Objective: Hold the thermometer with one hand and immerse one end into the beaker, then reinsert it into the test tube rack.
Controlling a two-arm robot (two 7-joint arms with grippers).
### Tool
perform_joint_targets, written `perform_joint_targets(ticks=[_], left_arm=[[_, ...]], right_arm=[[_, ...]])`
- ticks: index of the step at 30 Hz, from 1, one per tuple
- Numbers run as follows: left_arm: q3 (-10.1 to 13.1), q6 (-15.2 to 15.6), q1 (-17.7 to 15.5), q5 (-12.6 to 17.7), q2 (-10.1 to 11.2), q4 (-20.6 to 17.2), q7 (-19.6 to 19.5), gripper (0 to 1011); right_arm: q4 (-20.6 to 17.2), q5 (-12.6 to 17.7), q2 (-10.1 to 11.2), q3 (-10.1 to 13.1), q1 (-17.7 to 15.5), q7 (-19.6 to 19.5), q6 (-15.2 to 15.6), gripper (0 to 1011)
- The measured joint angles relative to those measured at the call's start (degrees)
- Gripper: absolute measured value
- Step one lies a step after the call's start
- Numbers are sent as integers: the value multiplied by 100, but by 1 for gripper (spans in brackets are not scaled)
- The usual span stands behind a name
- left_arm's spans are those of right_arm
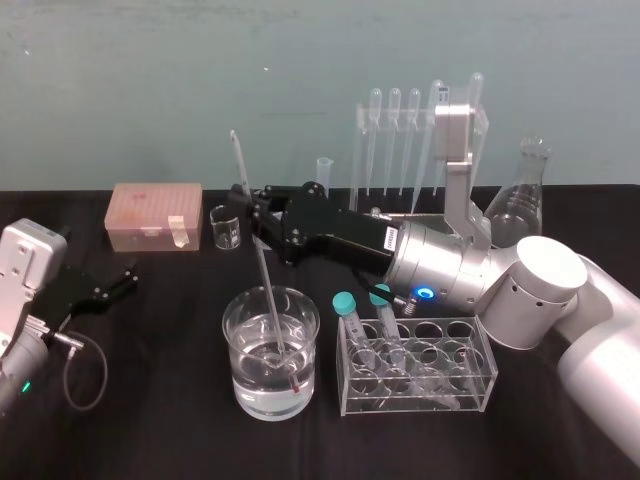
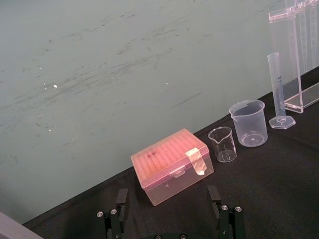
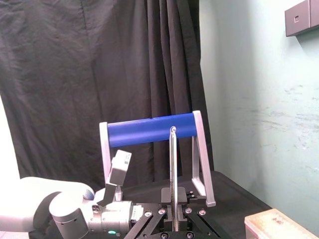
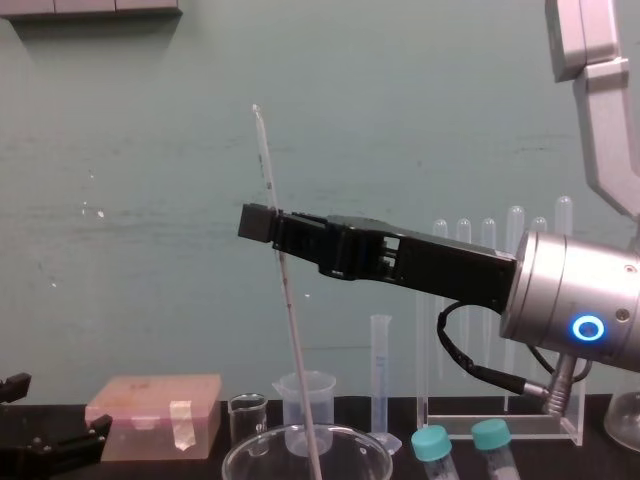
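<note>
Above the near centre of the black table [image 1: 150, 420], the right gripper [image 1: 255, 215] reaches in from the right, its black fingers pinched on the upper half of the thermometer [image 1: 266, 280]. The thermometer stands slightly tilted, its lower end sunk in the water of the wide beaker [image 1: 245, 395], its top rising above the fingers. Just right of the beaker stands the clear test tube rack [image 1: 480, 372] with two teal-capped tubes [image 1: 345, 302]. The left gripper [image 1: 120, 277] rests at the left edge, fingers spread wide, near a pink tip box [image 1: 155, 215].
</note>
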Motion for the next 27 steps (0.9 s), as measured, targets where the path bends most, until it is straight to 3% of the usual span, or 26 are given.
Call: perform_joint_targets(ticks=[27], left_arm=[[0, 0, 0, 0, 0, 0, 0, 1008]], right_arm=[[-5, -11, -4, -39, -15, 8, 9, 56]])
